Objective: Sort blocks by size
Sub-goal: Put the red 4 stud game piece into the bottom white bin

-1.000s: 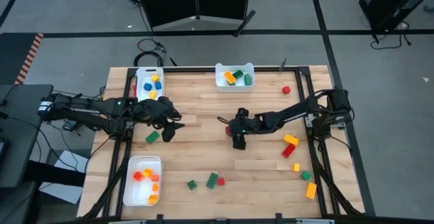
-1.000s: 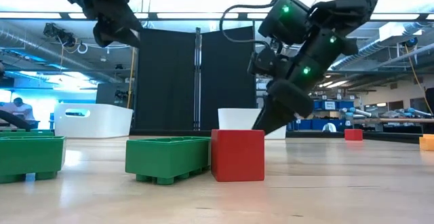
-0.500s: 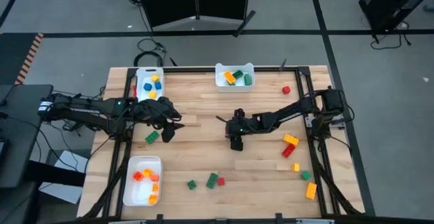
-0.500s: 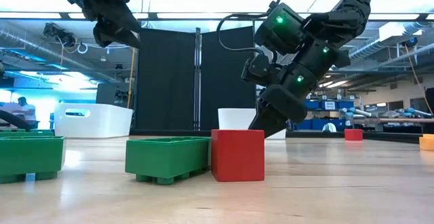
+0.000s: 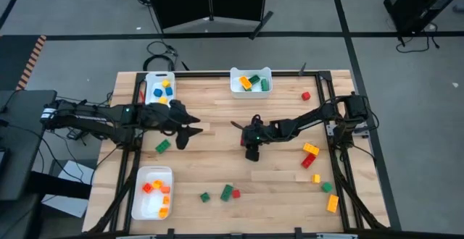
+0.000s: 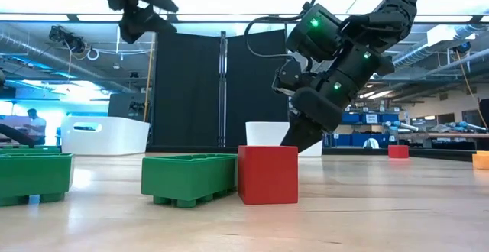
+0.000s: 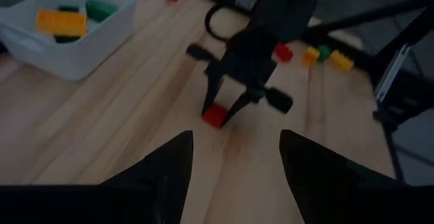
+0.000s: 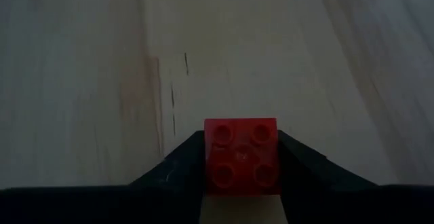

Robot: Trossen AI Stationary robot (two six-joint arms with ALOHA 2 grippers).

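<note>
My right gripper (image 5: 249, 143) is at the table's middle, shut on a small red four-stud block (image 8: 241, 164), which also shows in the left wrist view (image 7: 215, 115). My left gripper (image 5: 190, 132) hangs open and empty above the table's left half, and a green block (image 5: 162, 146) lies on the wood near it. Other blocks lie loose near the front edge (image 5: 227, 192) and on the right side (image 5: 310, 152). In the low view a red block (image 6: 267, 174) and a green block (image 6: 189, 177) stand in front. My right gripper pinches the red block's two opposite side walls (image 8: 207, 163) between its two fingers. The fingers slant down from above and from the table's right. The block sits level, studs up, low at the table top; whether it is lifted clear I cannot tell.
Three white trays hold blocks: far left (image 5: 160, 90), far middle (image 5: 251, 81), near left (image 5: 154, 190). A lone red block (image 5: 306, 95) lies at the far right. Bare wood lies between the two grippers and ahead of the right one.
My right gripper has hardly moved from its place, staying low at the table. My left gripper has risen and swung a little toward the table's right, still open.
</note>
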